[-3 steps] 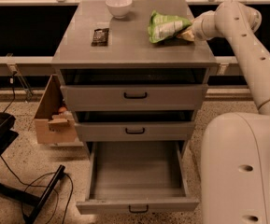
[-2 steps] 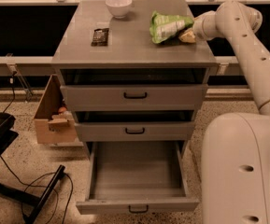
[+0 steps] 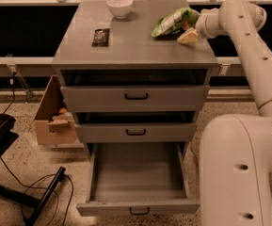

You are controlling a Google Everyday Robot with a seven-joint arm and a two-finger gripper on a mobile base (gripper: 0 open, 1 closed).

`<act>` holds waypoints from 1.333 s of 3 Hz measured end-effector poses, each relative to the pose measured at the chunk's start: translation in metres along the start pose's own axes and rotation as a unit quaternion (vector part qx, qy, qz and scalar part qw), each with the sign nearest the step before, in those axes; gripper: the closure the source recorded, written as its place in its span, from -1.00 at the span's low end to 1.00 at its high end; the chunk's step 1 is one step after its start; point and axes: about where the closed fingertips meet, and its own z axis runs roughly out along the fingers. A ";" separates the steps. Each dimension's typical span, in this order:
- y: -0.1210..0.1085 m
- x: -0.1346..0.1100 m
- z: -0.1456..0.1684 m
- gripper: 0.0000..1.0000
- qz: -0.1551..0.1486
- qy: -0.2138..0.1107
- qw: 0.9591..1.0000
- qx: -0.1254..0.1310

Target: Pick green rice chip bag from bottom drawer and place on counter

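The green rice chip bag (image 3: pixel 172 21) is at the back right of the counter (image 3: pixel 131 48), its left end low on the surface and its right end at my gripper (image 3: pixel 188 30). The gripper reaches in from the right, wide open at the bag's right end, with one tan finger (image 3: pixel 188 36) showing in front of the bag. The bottom drawer (image 3: pixel 138 175) is pulled wide open and I see nothing in it.
A white bowl (image 3: pixel 119 6) stands at the back of the counter. A dark flat packet (image 3: pixel 101 36) lies left of centre. The two upper drawers (image 3: pixel 135 98) are shut. A cardboard box (image 3: pixel 55 119) and cables lie on the floor at the left. My arm's large base (image 3: pixel 236 168) stands right of the open drawer.
The bag and the gripper have shifted very slightly toward the back of the counter. Nothing else has moved.
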 end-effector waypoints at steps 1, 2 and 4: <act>-0.002 -0.002 -0.001 -0.25 0.000 0.000 1.000 0.000; -0.016 0.011 -0.042 0.22 0.026 -0.012 1.000 -0.005; -0.019 0.041 -0.132 1.00 0.081 -0.011 0.995 -0.052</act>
